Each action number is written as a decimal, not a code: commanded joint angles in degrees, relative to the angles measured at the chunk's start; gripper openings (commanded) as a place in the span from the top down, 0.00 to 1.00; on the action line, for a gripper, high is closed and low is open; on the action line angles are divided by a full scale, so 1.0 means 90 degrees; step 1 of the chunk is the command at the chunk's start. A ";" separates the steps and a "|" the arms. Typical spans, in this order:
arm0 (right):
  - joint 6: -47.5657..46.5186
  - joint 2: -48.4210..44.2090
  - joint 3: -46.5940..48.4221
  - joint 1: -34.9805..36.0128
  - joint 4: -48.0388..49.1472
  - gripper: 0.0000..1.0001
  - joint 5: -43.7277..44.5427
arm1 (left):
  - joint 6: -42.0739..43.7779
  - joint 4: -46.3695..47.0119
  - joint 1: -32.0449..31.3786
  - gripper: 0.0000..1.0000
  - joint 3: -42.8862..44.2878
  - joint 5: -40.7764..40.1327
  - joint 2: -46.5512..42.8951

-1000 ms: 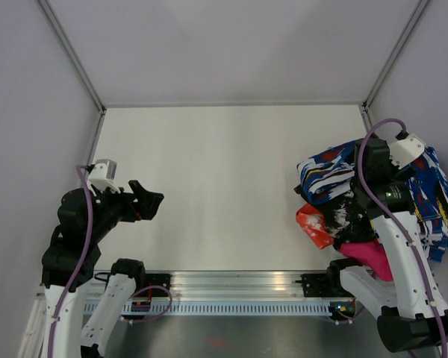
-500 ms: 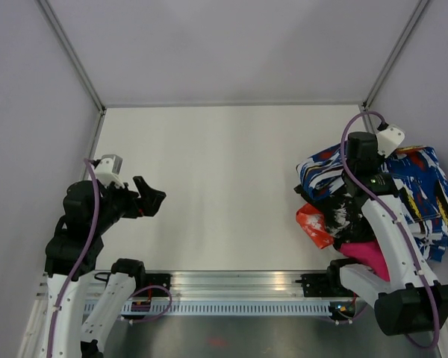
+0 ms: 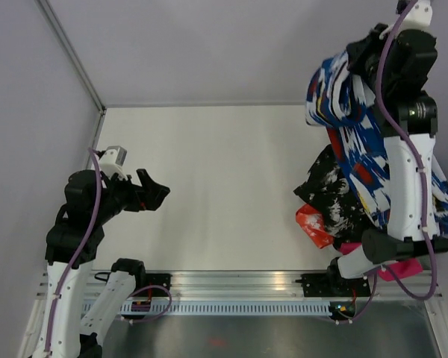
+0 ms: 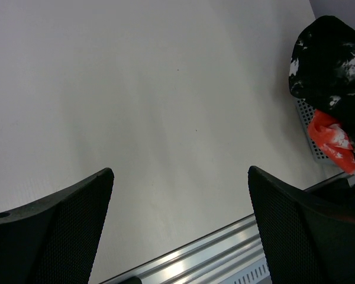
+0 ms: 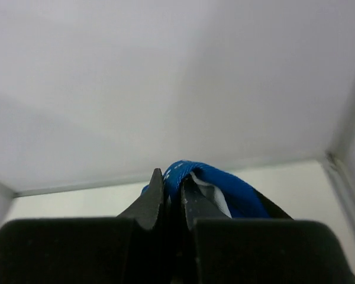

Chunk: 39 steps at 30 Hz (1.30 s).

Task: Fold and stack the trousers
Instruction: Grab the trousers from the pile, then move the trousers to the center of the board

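Pinching the trousers (image 3: 352,138) in my clamped right gripper (image 5: 173,178): light, limp cloth draping below, probably best taken by waistband.

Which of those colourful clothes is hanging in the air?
The blue trousers with white and red splashes, pinched by the right gripper; the black-and-white piece, orange piece and pink piece lie heaped below.

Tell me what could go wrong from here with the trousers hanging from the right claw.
1. The right claw pinches only a thin fold of the trousers; their weight may pull it free.
2. Their lower end seems to touch the black garment and may drag it along.
3. The left claw stands open, too far off to help.
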 commanded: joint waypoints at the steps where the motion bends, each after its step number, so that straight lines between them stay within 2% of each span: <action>1: 0.0373 0.0943 0.1879 0.0167 0.1119 1.00 -0.2935 | 0.0038 0.0288 0.0006 0.00 0.0311 0.0207 0.0047; 4: 0.0698 0.1266 0.2008 0.0790 0.2060 1.00 -0.3159 | 0.0096 0.0327 0.0006 0.00 0.0496 -0.0085 0.0066; 5: 0.0631 0.1421 0.2125 0.1295 0.2150 1.00 -0.2994 | 0.0077 0.0260 0.0016 0.00 0.0603 -0.0221 0.0105; 7: 0.0562 0.1559 0.2165 0.1786 0.2267 1.00 -0.2914 | 0.0009 0.0152 0.0006 0.00 0.1013 -0.0641 0.0261; 10: 0.0465 0.1862 0.2038 0.2626 0.2035 1.00 -0.3167 | -0.0216 -0.0160 0.0006 0.00 0.1453 -0.1179 0.0389; 11: 0.0319 0.2027 0.1932 0.3131 0.1859 1.00 -0.3216 | -0.0245 -0.0209 0.0006 0.00 0.1512 -0.1257 0.0399; 13: -0.0315 0.2145 0.1727 0.3680 0.1334 1.00 -0.2974 | -0.0275 -0.0346 0.0006 0.00 0.1639 -0.1511 0.0370; 14: -0.0491 0.2194 0.1290 0.4176 0.1253 1.00 -0.2857 | -0.0285 -0.0395 0.0006 0.00 0.1688 -0.1599 0.0331; 15: -0.0580 0.2175 0.0967 0.4355 0.1262 1.00 -0.2565 | -0.0285 -0.0569 0.0006 0.00 0.1804 -0.1851 0.0321; 16: -0.0484 0.2117 0.0103 0.4521 0.1620 1.00 -0.2417 | -0.0294 -0.0677 0.0006 0.00 0.1883 -0.1941 0.0301; 18: 0.0147 0.1824 -0.0935 0.4844 0.2371 1.00 -0.2096 | -0.0324 -0.0902 0.0006 0.00 0.2068 -0.2524 0.0262; 19: 0.0374 0.1727 -0.1869 0.4932 0.3168 0.98 -0.1987 | -0.0333 -0.1087 0.0016 0.00 0.2117 -0.2653 0.0233; 20: 0.0589 0.1590 -0.2255 0.5078 0.3505 0.87 -0.1832 | -0.0334 -0.1147 0.0006 0.00 0.2156 -0.2809 0.0204; 21: 0.0891 0.1570 -0.2491 0.5137 0.3827 0.70 -0.1501 | -0.0334 -0.1215 0.0006 0.00 0.2157 -0.2859 0.0126; 22: 0.0836 0.1579 -0.2580 0.5196 0.3763 0.34 -0.1488 | -0.0334 -0.1302 0.0006 0.00 0.2147 -0.2859 0.0106; 24: 0.0554 0.1745 -0.2164 0.5304 0.3170 0.09 -0.1275 | -0.0392 -0.1381 0.0006 0.00 0.2089 -0.2656 0.0067; 25: 0.0301 0.1803 -0.1514 0.5304 0.2364 0.02 -0.0887 | -0.0411 -0.1401 0.0006 0.00 0.2060 -0.2538 0.0067; 27: 0.0065 0.1853 -0.0807 0.5255 0.1162 0.02 -0.0067 | -0.0431 -0.1421 0.0006 0.00 0.1894 -0.2274 0.0057; 28: 0.0006 0.1824 -0.0243 0.5226 0.0826 0.02 0.0315 | -0.0460 -0.1401 0.0006 0.00 0.1816 -0.2225 0.0009; 29: -0.0033 0.1669 -0.0063 0.5071 0.0600 0.02 0.0879 | -0.0451 -0.1314 0.0006 0.00 0.1631 -0.2012 -0.0011; 30: -0.0024 0.1532 -0.0004 0.4973 0.0405 0.02 0.1049 | -0.0441 -0.1245 0.0006 0.00 0.1533 -0.1836 -0.0021; 33: 0.0161 0.0703 -0.0664 0.4310 0.0430 0.02 0.1295 | -0.0499 -0.0943 0.0006 0.00 0.1074 -0.1104 -0.0012; 34: 0.0171 0.0468 -0.1286 0.4105 0.0509 0.02 0.1343 | -0.0538 -0.0826 0.0006 0.00 0.0928 -0.0899 0.0018; 35: 0.0239 0.0157 -0.1563 0.3629 0.0539 0.02 0.1373 | -0.0645 -0.0690 0.0006 0.00 0.0569 -0.0500 0.0076; 39: 0.0124 -0.0013 -0.2589 0.2678 0.0393 0.02 0.1790 | -0.0831 -0.0084 -0.0003 0.03 -0.0147 0.0031 0.0398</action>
